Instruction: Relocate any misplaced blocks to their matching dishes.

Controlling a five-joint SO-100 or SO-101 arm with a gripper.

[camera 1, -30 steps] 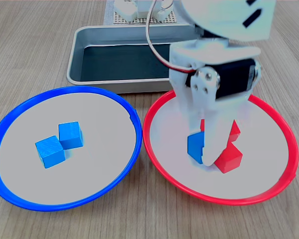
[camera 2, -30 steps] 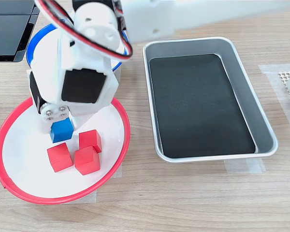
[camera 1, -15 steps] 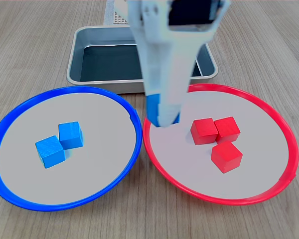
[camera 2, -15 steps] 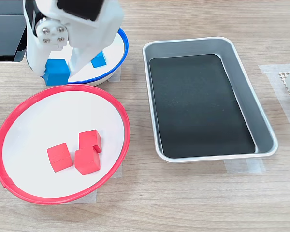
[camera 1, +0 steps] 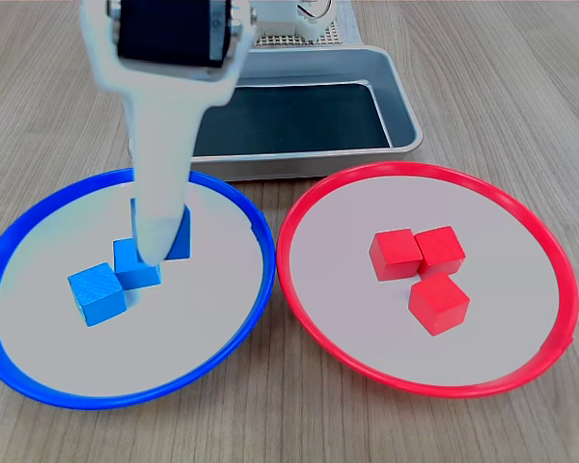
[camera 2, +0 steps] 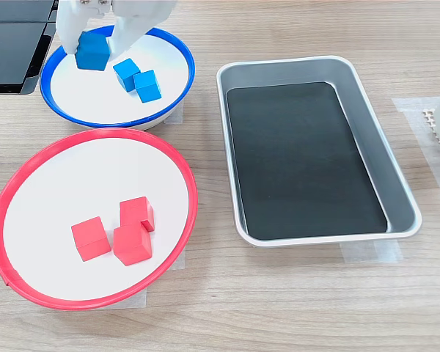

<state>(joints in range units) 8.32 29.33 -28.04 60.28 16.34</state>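
My gripper [camera 1: 164, 241] is shut on a blue block [camera 1: 179, 233] well above the blue-rimmed dish [camera 1: 234, 198] and its two other blue cubes [camera 1: 96, 292] [camera 1: 135, 262]. In the second exterior view the gripper [camera 2: 95, 45] holds that block [camera 2: 93, 51] over the far left part of the blue dish [camera 2: 177, 51], with the two loose blue cubes [camera 2: 126, 71] [camera 2: 147, 85] to its right. The held block does not touch the dish floor. The red-rimmed dish [camera 1: 299, 207] [camera 2: 192, 192] holds three red cubes [camera 1: 420, 265] [camera 2: 121, 231] and no blue one.
A rectangular grey metal tray [camera 1: 309, 166] [camera 2: 400, 194] with a black floor stands behind the dishes in the first exterior view. It lies on the second exterior view's right. A dark flat object [camera 2: 11, 44] lies at the second exterior view's top left. The arm's base [camera 1: 294, 19] sits behind the tray.
The gripper lifted the blue block out of the red dish, carried it over the rims, and now holds it raised above the blue dish and the two blue cubes.
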